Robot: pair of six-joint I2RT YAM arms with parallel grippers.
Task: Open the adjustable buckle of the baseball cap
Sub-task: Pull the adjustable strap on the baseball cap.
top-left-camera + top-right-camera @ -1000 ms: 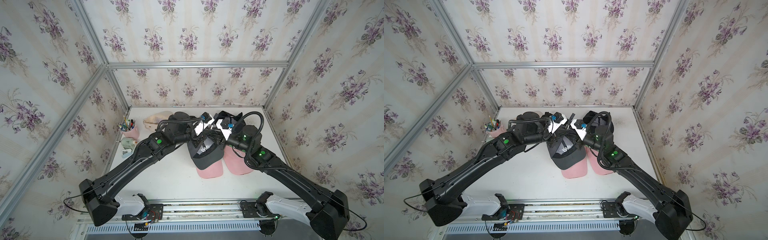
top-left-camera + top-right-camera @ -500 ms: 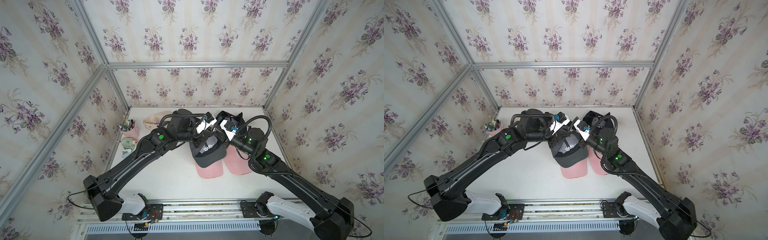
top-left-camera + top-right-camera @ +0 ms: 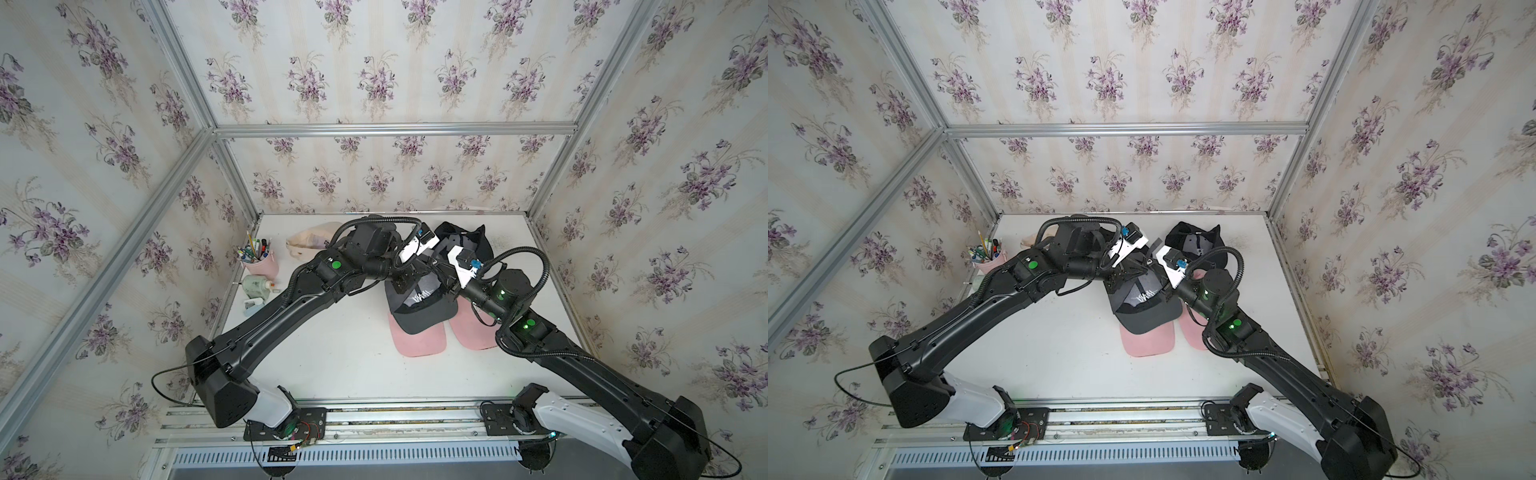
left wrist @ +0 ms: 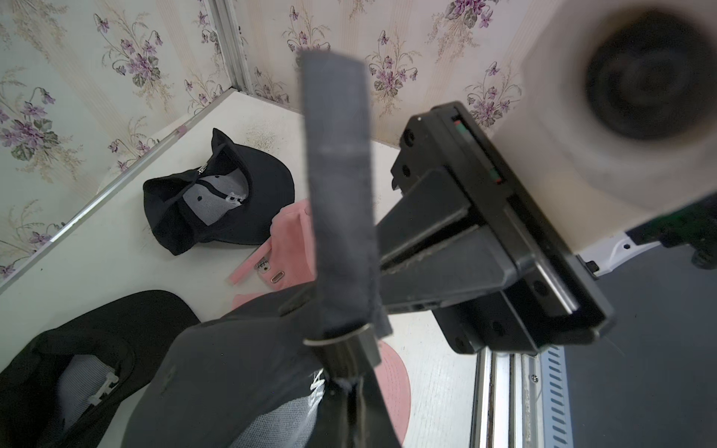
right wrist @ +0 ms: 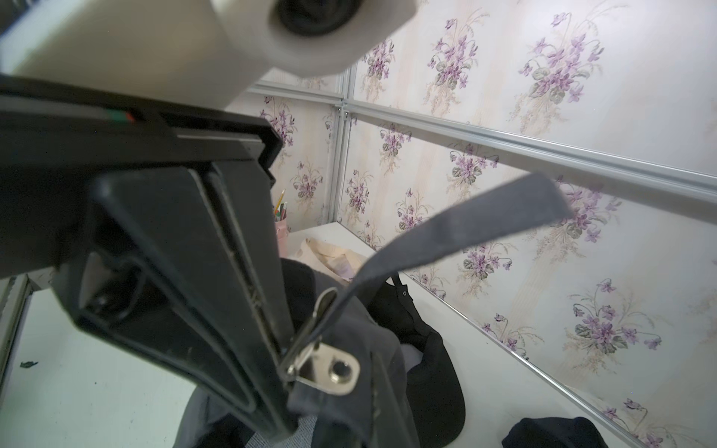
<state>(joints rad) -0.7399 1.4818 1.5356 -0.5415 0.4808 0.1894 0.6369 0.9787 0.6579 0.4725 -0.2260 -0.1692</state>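
Soft, bright light is everywhere, with only faint gray shadows on the table (image 3: 340, 374) under the arms (image 3: 282, 307). The shiny buckle (image 5: 329, 368) at the tip of the left gripper (image 5: 286, 366) looks sharp and glints. The strap (image 5: 485, 217) end far from that tip is fuzzy. The white camera (image 4: 640, 97) behind the right gripper (image 4: 382, 267) is very fuzzy too.

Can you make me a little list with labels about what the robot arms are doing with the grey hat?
grey cap: lying over the brim of a pink cap
buckle: metal, strap threaded through it
strap: grey, loose end sticking up
left end effector: shut on the buckle
right end effector: shut, tips hidden behind the strap
nearby: black cap, pen cup, table
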